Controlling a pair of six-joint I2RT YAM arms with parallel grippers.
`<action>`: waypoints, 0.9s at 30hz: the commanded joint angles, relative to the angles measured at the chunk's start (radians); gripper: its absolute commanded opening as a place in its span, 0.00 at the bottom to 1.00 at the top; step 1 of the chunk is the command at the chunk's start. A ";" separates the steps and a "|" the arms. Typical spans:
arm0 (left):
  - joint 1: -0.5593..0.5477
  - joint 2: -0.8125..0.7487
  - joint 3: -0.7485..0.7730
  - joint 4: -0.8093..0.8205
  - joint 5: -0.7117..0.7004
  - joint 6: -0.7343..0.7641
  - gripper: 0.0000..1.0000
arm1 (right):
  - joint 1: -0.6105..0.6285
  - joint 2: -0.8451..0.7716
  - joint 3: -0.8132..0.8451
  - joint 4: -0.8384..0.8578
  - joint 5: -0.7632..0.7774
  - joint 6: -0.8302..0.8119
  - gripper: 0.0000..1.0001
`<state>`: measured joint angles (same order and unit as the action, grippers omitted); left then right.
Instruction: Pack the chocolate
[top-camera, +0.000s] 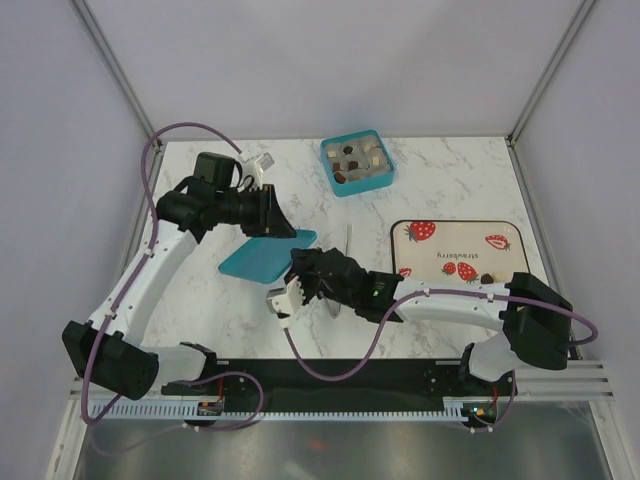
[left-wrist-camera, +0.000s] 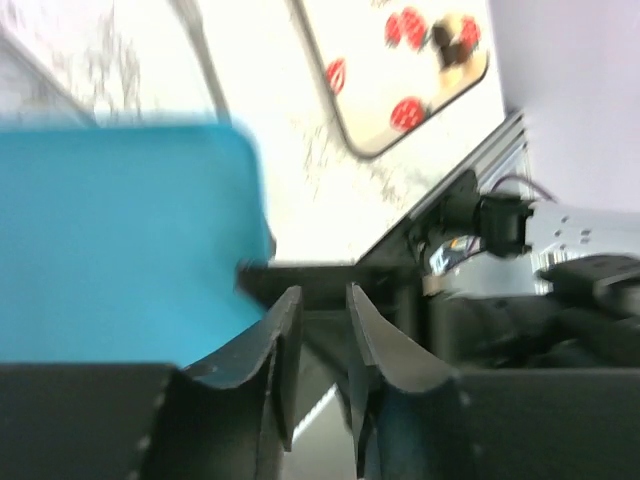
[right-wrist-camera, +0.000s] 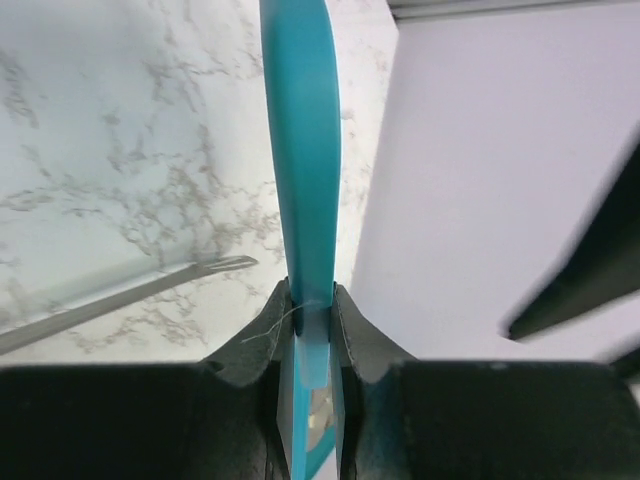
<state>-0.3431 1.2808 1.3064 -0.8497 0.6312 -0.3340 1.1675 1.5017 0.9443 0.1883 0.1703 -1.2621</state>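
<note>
Right gripper (right-wrist-camera: 311, 300) is clamped on the edge of the teal lid (right-wrist-camera: 300, 150) and holds it up off the marble table (top-camera: 450, 170). In the right wrist view the lid stands edge-on between the fingers.

Left gripper (left-wrist-camera: 322, 300) is just beside the same lid. Its fingers are a little apart with nothing between them, so it's slightly open and not gripping anything. The lid shows as a big blurry teal slab off to one side of them.

The chocolate is in two places. Most of it sits in the compartments of the teal box (top-camera: 326, 160) at the far side of the table: a few dark and pale pieces (top-camera: 355, 160). There's also a piece (top-camera: 487, 278) on the strawberry-print tray (top-camera: 455, 235) at the right, near its front edge. The left wrist camera catches that spot too, though it's too blurry to count pieces.

There's also a thin metal tool (top-camera: 347, 240) lying flat on the table between the lid and the tray. Can't tell exactly what it is.
</note>
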 joint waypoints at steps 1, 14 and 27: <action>-0.005 0.032 0.106 0.074 -0.004 -0.068 0.35 | 0.014 -0.031 -0.025 0.060 -0.071 0.064 0.00; 0.138 0.098 0.427 0.067 -0.338 -0.215 0.76 | -0.089 0.003 0.189 -0.019 0.073 0.755 0.00; 0.154 -0.210 0.133 0.153 -0.544 -0.214 1.00 | -0.472 -0.092 0.129 0.077 -0.219 1.478 0.00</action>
<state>-0.1871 1.1454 1.5532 -0.7444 0.1509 -0.5312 0.7685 1.4338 1.0367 0.1696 0.0498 -0.0639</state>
